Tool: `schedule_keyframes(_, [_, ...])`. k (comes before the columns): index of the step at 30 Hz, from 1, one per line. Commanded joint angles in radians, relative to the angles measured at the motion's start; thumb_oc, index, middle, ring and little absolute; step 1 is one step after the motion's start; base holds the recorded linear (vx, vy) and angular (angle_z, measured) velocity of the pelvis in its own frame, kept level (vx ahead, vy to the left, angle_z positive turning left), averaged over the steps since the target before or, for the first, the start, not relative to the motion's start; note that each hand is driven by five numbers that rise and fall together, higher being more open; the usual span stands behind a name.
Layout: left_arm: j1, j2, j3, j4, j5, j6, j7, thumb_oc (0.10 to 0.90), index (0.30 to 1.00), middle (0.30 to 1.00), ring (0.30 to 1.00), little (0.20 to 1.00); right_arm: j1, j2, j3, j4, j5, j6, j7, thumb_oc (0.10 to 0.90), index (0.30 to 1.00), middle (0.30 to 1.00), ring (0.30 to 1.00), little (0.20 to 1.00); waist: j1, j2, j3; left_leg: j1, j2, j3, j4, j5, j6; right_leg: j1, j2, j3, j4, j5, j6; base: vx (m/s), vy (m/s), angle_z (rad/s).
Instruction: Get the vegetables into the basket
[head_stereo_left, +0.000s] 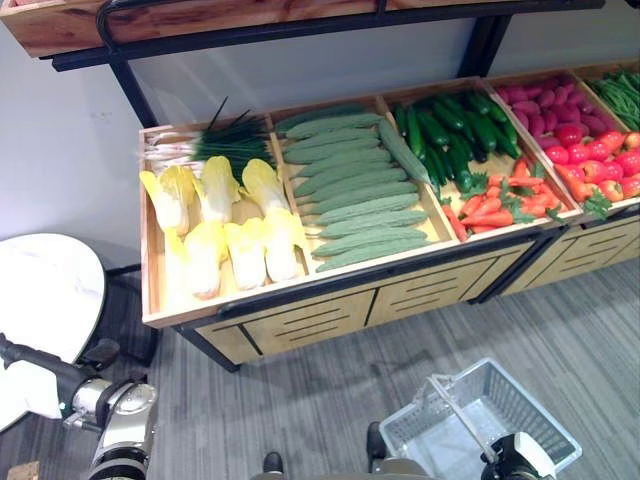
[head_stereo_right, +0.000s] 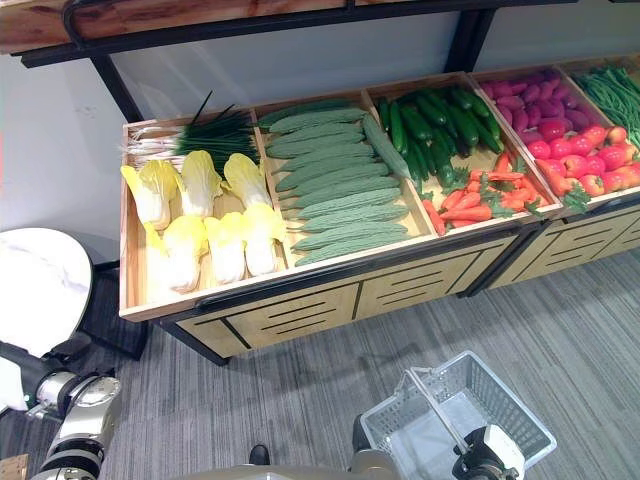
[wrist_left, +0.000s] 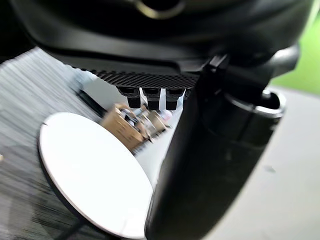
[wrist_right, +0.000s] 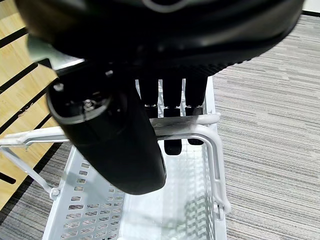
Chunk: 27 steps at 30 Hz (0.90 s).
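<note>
The vegetables lie in the wooden bins of a stand (head_stereo_left: 300, 300): pale cabbages (head_stereo_left: 215, 225) and scallions (head_stereo_left: 215, 143) at the left, then long green gourds (head_stereo_left: 355, 185), dark cucumbers (head_stereo_left: 455, 130) and carrots (head_stereo_left: 500, 200). A grey mesh basket (head_stereo_left: 540, 410) hangs low over the floor in front of the stand, with nothing in it. My right hand (wrist_right: 165, 30) is shut on the basket's handle (wrist_right: 200, 125), its fingers curled over the bar. My left hand (wrist_left: 165, 40) hangs low at the left with relaxed fingers, holding nothing.
Tomatoes (head_stereo_left: 600, 160), purple-red roots (head_stereo_left: 545, 105) and green beans (head_stereo_left: 620, 90) fill the bins at the right. A round white table (head_stereo_left: 40, 290) stands at the left, close to my left arm. A dark shelf frame (head_stereo_left: 300, 30) runs above the bins. Grey carpet lies before the stand.
</note>
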Motion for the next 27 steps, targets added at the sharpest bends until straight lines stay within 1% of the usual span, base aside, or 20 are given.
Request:
schedule_keyframes(1, [-0.059, 0.098, 0.0, -0.039, 0.111, -0.029, -0.001, 0.9, 1.0, 1.0, 1.0, 1.0, -0.063, -0.041, 0.021, 0.013, -0.021, -0.006, -0.056, 0.4, 0.3, 0.3, 0.3, 0.3, -0.009, -0.048, -0.007, -0.027, -0.005, -0.021, 0.001, -0.002, -0.028, 0.059, -0.068, -0.013, 0.007, -0.063, 0.096, 0.0, 0.0, 0.0])
schedule_keyframes(2, [-0.068, 0.098, -0.034, -0.05, 0.139, -0.027, -0.028, 0.9, 1.0, 1.0, 1.0, 1.0, -0.067, -0.041, 0.031, 0.003, -0.027, -0.009, -0.05, 0.4, 0.3, 0.3, 0.3, 0.3, -0.012, -0.048, -0.008, -0.028, -0.004, -0.02, 0.001, -0.002, -0.028, 0.058, -0.068, -0.011, 0.005, -0.061, 0.096, 0.0, 0.0, 0.0])
schedule_keyframes(3, [-0.068, 0.098, -0.034, -0.05, 0.139, -0.027, -0.028, 0.9, 1.0, 1.0, 1.0, 1.0, -0.067, -0.041, 0.031, 0.003, -0.027, -0.009, -0.05, 0.4, 0.3, 0.3, 0.3, 0.3, -0.012, -0.048, -0.008, -0.028, -0.004, -0.02, 0.001, -0.002, -0.028, 0.058, -0.068, -0.011, 0.005, -0.061, 0.096, 0.0, 0.0, 0.0])
schedule_keyframes(4, [-0.078, 0.1, -0.078, -0.072, 0.167, -0.033, -0.065, 0.9, 1.0, 1.0, 1.0, 1.0, -0.074, -0.041, 0.043, -0.007, -0.031, -0.011, -0.045, 0.4, 0.3, 0.3, 0.3, 0.3, -0.017, -0.048, -0.008, -0.029, -0.004, -0.018, 0.001, -0.002, -0.029, 0.057, -0.068, -0.011, 0.005, -0.06, 0.096, 0.0, 0.0, 0.0])
schedule_keyframes(5, [-0.083, 0.102, -0.102, -0.09, 0.185, -0.037, -0.079, 0.9, 1.0, 1.0, 1.0, 1.0, -0.076, -0.042, 0.047, -0.012, -0.034, -0.012, -0.043, 0.4, 0.3, 0.3, 0.3, 0.3, -0.018, -0.048, -0.008, -0.029, -0.004, -0.017, 0.001, -0.003, -0.029, 0.057, -0.067, -0.01, 0.005, -0.06, 0.096, 0.0, 0.0, 0.0])
schedule_keyframes(9, [-0.097, 0.104, -0.139, -0.092, 0.184, -0.048, -0.123, 0.9, 1.0, 1.0, 1.0, 1.0, -0.091, -0.043, 0.058, -0.02, -0.039, -0.012, -0.041, 0.4, 0.3, 0.3, 0.3, 0.3, -0.02, -0.047, -0.007, -0.033, -0.001, -0.012, 0.001, -0.002, -0.031, 0.053, -0.067, -0.008, 0.005, -0.058, 0.097, 0.0, 0.0, 0.0])
schedule_keyframes(15, [-0.116, 0.09, -0.151, -0.132, 0.17, -0.058, -0.159, 0.9, 1.0, 1.0, 1.0, 1.0, -0.1, -0.041, 0.071, -0.024, -0.046, -0.006, -0.033, 0.4, 0.3, 0.3, 0.3, 0.3, -0.025, -0.046, -0.013, -0.027, 0.002, -0.007, 0.001, -0.006, -0.031, 0.055, -0.066, -0.006, 0.005, -0.062, 0.097, 0.01, 0.002, -0.01])
schedule_keyframes(22, [-0.16, 0.055, -0.138, -0.14, 0.131, -0.048, -0.147, 0.9, 1.0, 1.0, 1.0, 1.0, -0.102, -0.037, 0.08, -0.024, -0.058, 0.008, -0.025, 0.4, 0.3, 0.3, 0.3, 0.3, -0.031, -0.05, -0.019, -0.024, 0.004, -0.004, 0.001, -0.011, -0.03, 0.057, -0.067, 0.0, 0.005, -0.066, 0.097, 0.03, 0.002, 0.0])
schedule_keyframes(27, [-0.237, 0.053, -0.127, -0.081, 0.063, -0.033, -0.13, 0.9, 1.0, 1.0, 1.0, 1.0, -0.115, -0.039, 0.097, -0.038, -0.062, 0.022, -0.019, 0.4, 0.3, 0.3, 0.3, 0.3, -0.042, -0.055, -0.014, -0.03, 0.007, 0.002, 0.001, -0.011, -0.029, 0.043, -0.062, 0.01, 0.005, -0.062, 0.097, 0.01, 0.001, -0.02])
